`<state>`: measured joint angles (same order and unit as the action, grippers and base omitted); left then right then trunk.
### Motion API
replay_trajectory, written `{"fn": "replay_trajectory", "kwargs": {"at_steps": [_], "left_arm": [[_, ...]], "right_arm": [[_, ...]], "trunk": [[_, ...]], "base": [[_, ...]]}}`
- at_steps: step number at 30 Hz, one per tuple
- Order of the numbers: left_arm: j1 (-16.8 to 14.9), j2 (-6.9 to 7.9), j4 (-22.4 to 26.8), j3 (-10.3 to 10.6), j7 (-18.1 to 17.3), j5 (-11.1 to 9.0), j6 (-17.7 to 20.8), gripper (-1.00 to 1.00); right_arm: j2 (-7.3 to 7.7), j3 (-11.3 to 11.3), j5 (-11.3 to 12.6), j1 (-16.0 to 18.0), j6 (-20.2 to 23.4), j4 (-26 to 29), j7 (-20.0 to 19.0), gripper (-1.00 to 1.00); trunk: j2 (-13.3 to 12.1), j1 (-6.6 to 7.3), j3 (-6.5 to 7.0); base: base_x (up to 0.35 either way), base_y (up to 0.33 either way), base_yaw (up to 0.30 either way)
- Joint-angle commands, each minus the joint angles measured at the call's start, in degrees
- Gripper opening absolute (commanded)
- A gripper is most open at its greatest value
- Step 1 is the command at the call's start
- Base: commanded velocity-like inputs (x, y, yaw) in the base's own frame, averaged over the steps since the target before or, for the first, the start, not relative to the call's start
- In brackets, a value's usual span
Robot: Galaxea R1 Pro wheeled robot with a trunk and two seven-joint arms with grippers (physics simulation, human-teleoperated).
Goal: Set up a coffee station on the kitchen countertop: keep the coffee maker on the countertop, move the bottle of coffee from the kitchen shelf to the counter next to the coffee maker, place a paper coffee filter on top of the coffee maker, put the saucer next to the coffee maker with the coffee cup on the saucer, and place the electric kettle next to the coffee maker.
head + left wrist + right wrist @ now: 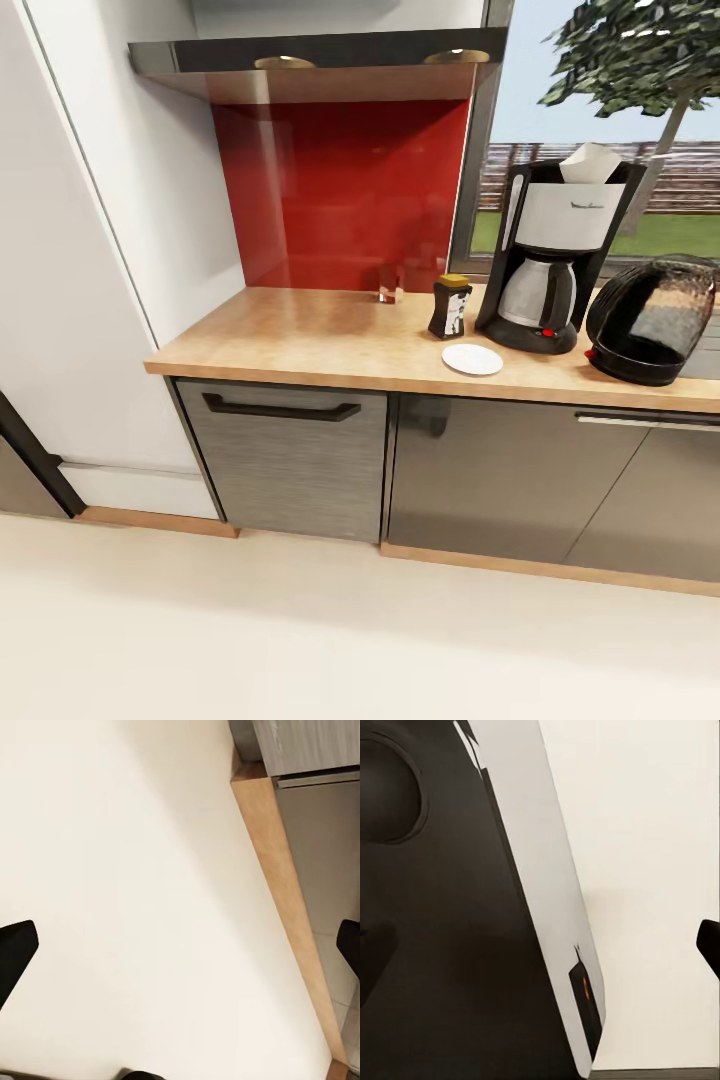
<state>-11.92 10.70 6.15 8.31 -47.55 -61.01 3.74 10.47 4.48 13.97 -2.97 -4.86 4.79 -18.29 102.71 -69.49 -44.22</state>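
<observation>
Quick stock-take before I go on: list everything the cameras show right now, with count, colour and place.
Coffee maker: one, black and silver, on countertop by window.
Paper coffee filter: one, white, on top of coffee maker.
Bottle of coffee: one, dark with gold lid, left of coffee maker.
Saucer: one, white, bare, in front of coffee maker.
Electric kettle: one, black, right of coffee maker.
Small glass: one, clear, by red backsplash.
Countertop: one, wood.
Left gripper: black fingertips apart, over pale floor.
Right gripper: black fingertips apart, beside robot's body.

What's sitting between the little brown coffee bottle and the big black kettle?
In the head view, the black coffee maker stands between coffee bottle and kettle.
</observation>
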Motion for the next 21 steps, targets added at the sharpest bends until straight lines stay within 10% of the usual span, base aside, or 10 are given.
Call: {"fn": "replay_trajectory", "kwargs": {"at_steps": [1,17,21], "left_arm": [[0.0,0.03,0.0,0.4,-0.2,-0.6,0.4,1.00],[0.0,-0.50,0.0,0.5,-0.3,-0.6,0.5,1.00],[0.0,-0.58,0.0,0.5,-0.3,-0.6,0.5,1.00]], "right_arm": [[0.00,0.4,0.2,0.0,0.0,0.1,-0.3,1.00],[-0.43,0.9,0.3,1.2,0.1,3.7,-0.4,1.00],[-0.13,1.0,0.3,1.4,-6.2,5.4,-0.4,1.00]], "trunk": [[0.0,0.00,-0.04],[0.0,0.00,-0.04],[0.0,0.00,-0.04]], "base": [[0.000,0.000,0.000],[0.000,0.000,0.000],[0.000,0.000,0.000]]}}
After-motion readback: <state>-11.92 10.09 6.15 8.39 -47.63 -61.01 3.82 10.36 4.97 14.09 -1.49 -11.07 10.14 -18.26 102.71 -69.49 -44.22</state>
